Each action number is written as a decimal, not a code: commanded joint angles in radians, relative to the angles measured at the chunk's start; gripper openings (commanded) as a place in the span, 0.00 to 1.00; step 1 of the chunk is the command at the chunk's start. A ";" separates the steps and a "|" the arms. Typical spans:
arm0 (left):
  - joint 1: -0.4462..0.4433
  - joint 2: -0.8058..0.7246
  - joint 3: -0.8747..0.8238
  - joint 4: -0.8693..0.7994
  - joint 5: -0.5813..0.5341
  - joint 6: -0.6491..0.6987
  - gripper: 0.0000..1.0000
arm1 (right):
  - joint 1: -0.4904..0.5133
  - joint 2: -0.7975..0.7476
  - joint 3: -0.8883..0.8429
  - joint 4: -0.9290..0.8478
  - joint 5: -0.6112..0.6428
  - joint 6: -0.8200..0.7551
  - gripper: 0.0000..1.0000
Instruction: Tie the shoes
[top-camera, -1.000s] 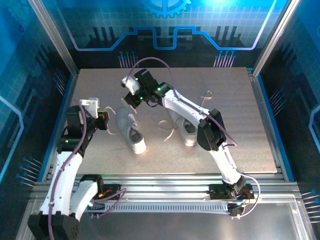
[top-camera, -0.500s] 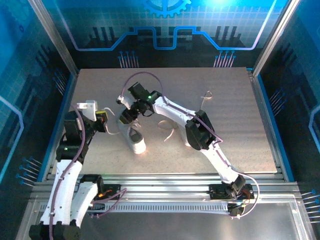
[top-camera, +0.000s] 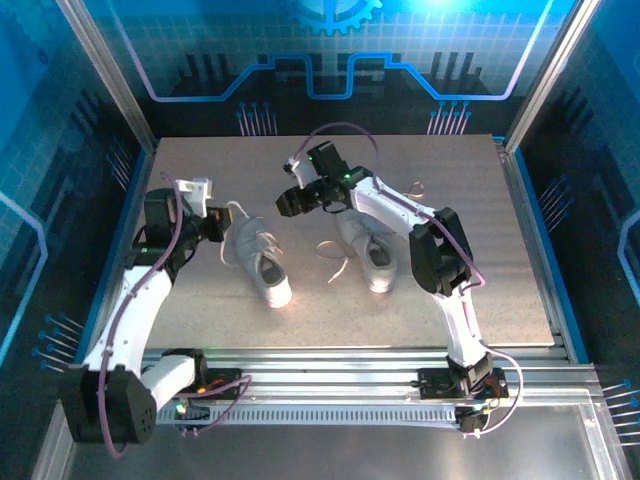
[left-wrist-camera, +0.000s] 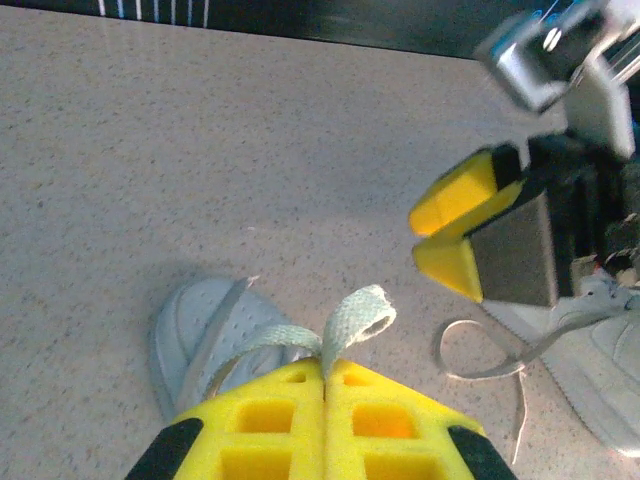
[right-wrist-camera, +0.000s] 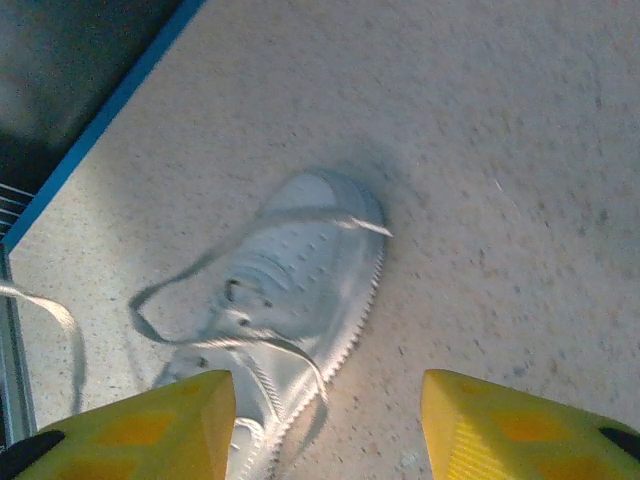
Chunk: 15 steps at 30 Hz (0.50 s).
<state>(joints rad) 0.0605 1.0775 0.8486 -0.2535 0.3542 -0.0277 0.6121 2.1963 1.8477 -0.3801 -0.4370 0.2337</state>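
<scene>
Speckled beige counter, bounded by blue-lit patterned panels and aluminium frame posts; slotted metal rail along near edge.

A pair laid out on the table
Just right of the left gripper, and nearer the bases than the right gripper, lies one shoe, its lace running up into the left gripper; the other shoe lies right of the right gripper, under that arm

Robot lab cell: aluminium frame, blue circuit-print panels, speckled table.
</scene>
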 joint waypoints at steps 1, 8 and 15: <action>-0.011 0.073 0.064 0.033 0.071 -0.018 0.00 | 0.013 0.016 -0.092 0.096 -0.089 0.074 0.54; -0.043 0.191 0.129 0.039 0.074 -0.029 0.00 | 0.033 0.107 -0.061 0.104 -0.142 0.023 0.57; -0.050 0.208 0.129 0.039 0.062 -0.024 0.00 | 0.053 0.183 -0.004 0.080 -0.204 -0.015 0.59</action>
<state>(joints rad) 0.0154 1.2804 0.9474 -0.2321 0.3943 -0.0505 0.6495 2.3466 1.8050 -0.3042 -0.5789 0.2501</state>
